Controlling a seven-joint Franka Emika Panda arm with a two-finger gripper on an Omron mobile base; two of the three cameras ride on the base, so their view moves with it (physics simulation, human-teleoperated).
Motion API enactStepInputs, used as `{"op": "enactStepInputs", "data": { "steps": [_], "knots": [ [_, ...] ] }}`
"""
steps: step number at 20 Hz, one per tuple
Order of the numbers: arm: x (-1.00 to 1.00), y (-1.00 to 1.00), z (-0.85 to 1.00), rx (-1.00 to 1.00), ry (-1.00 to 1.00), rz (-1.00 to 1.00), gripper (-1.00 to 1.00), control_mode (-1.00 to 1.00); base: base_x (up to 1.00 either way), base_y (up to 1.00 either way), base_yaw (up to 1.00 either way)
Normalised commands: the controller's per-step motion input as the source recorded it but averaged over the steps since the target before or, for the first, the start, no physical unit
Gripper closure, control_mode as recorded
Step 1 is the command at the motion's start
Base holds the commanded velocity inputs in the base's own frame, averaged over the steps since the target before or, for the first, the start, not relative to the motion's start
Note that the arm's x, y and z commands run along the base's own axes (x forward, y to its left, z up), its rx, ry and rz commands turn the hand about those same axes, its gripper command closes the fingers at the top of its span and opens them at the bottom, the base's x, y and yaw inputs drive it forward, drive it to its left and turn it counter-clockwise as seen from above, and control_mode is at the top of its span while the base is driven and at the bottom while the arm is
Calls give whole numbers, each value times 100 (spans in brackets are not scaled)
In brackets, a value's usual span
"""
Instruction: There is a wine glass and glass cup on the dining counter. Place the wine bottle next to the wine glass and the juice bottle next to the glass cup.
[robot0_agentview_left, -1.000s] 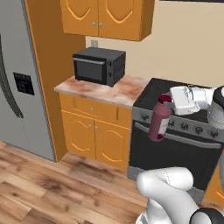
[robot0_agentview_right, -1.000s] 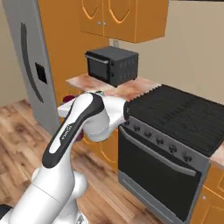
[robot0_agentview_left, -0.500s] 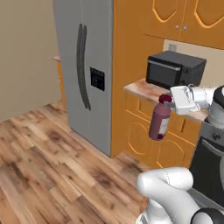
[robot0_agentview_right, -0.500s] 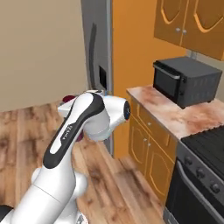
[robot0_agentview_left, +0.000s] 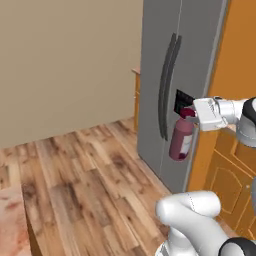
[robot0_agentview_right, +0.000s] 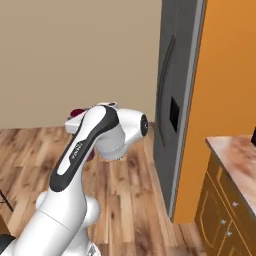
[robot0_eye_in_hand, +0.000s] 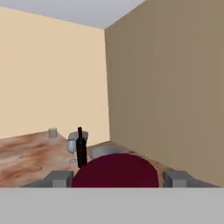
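My tool (robot0_agentview_left: 192, 116) is clamped on the cap end of the juice bottle (robot0_agentview_left: 180, 138), which hangs in the air in front of the grey fridge (robot0_agentview_left: 170, 75), close to its 2 door handles. Orange cabinets (robot0_agentview_left: 227, 175) stand to the right of the fridge. Wood floor (robot0_agentview_left: 85, 175) lies open to the left, up to a tan wall (robot0_agentview_left: 65, 60). Through my hand view, the table (robot0_eye_in_hand: 26, 157) lies ahead: the wine bottle (robot0_eye_in_hand: 81, 148) stands just beside the wine glass (robot0_eye_in_hand: 71, 146), the glass cup (robot0_eye_in_hand: 52, 132) well apart behind.
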Motion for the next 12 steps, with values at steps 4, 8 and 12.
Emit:
{"op": "enactStepInputs", "data": {
  "steps": [4, 8, 12],
  "knots": [
    [0, 0, 0, 0, 0, 0, 100, 100, 100, 0, 40],
    [0, 0, 0, 0, 0, 0, 100, 100, 100, 0, 26],
    [0, 0, 0, 0, 0, 0, 100, 100, 100, 0, 27]
  ]
}}
